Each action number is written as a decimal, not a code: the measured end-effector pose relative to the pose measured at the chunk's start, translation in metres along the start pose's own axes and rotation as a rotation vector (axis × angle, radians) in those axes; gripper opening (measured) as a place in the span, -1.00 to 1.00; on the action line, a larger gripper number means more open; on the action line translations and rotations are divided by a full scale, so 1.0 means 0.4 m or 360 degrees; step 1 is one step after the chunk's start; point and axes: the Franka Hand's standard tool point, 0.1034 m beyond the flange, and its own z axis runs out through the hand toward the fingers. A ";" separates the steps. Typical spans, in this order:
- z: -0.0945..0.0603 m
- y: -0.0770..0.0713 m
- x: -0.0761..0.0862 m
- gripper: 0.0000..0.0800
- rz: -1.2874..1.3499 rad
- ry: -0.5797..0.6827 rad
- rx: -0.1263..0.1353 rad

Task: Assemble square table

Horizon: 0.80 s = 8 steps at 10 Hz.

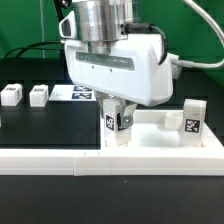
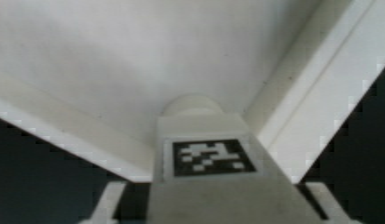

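Gripper [image 1: 117,126]: clamped on 1 leg [image 1: 116,136], held upright, likely to seat in a corner socket.
Tabletop [image 1: 152,133]: lower right of exterior frame, against the rail [image 1: 45,160], probably braced.

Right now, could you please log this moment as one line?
gripper shut on leg | leg upright over tabletop | another leg upright on tabletop

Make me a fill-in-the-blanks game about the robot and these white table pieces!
1. The gripper grips the held leg, whose tag is black and ___.
2. ___ loose legs sit at the exterior view's left.
3. Another leg stands ___ on the square tabletop.
Missing words: white; two; upright.
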 end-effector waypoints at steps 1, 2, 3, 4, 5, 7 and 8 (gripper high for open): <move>0.001 0.002 0.002 -0.28 0.0312 -0.0009 -0.0010; 0.000 0.002 0.009 -0.28 0.0676 -0.0021 -0.0036; 0.002 0.000 0.010 -0.28 0.0992 -0.0042 -0.0046; 0.003 0.000 0.010 -0.28 0.1321 -0.0088 -0.0029; 0.003 0.002 0.012 -0.27 0.1372 -0.0117 -0.0016; 0.004 0.000 0.012 -0.02 0.1229 -0.0087 0.0009; 0.007 0.004 0.005 -0.02 0.1026 -0.0027 0.0063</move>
